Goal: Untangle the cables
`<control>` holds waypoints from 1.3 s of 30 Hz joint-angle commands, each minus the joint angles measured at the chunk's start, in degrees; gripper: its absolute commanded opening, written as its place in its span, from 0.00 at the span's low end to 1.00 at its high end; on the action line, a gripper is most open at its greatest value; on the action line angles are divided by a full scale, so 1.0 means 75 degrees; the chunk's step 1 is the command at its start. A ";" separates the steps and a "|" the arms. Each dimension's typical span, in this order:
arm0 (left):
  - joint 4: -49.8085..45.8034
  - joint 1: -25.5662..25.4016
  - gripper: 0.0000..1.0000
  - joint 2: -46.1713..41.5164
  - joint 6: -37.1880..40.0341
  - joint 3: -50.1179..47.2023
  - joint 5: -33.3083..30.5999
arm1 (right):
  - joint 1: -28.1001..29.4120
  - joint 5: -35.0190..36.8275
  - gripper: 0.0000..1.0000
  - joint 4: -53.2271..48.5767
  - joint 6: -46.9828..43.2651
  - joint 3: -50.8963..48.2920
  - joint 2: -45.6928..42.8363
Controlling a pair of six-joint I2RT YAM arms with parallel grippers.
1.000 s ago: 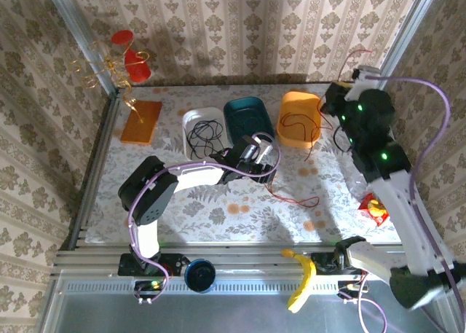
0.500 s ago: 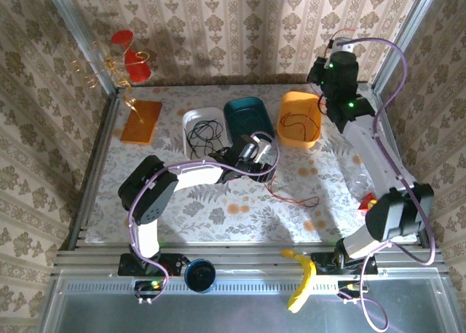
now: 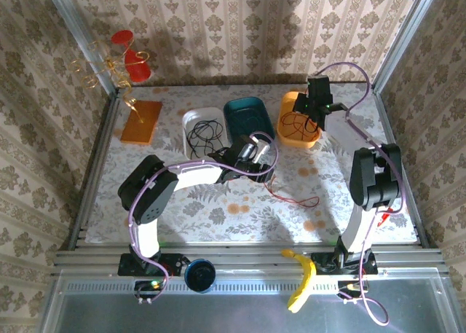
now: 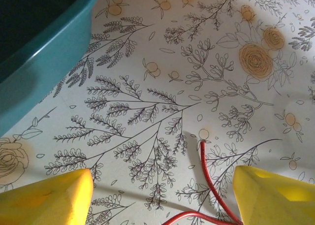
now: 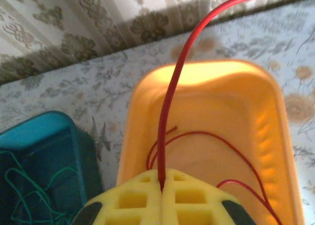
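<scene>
My right gripper (image 5: 162, 185) is shut on the red cable (image 5: 172, 87), which rises from the pads and arcs away above the orange bin (image 5: 256, 112). More red loops lie inside that bin (image 3: 295, 122). In the top view the right gripper (image 3: 314, 106) hangs over the bin's far edge. Another stretch of red cable (image 3: 291, 194) lies on the table, its end (image 4: 209, 171) between the fingers of my open left gripper (image 4: 162, 195), close to the right finger (image 4: 275, 195). The black cable (image 3: 204, 132) sits in the white bin. The green cable (image 5: 29, 203) sits in the teal bin (image 5: 44, 136).
The white bin (image 3: 191, 117), the teal bin (image 3: 247, 103) and the orange bin stand in a row at the back. An orange board (image 3: 140, 122) lies at the back left under a gold stand (image 3: 120, 60). A banana (image 3: 302, 278) and a dark round object (image 3: 199, 275) rest on the front rail.
My right arm swung from the right side round to the back and came down over the orange bin, carrying the red cable. The left arm has stayed put.
</scene>
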 commanded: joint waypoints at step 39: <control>0.1202 0.0400 0.77 -0.1438 -0.0429 -0.1261 -0.1873 | 0.3038 -0.1482 0.56 -0.3359 -0.0582 -0.5063 -0.4087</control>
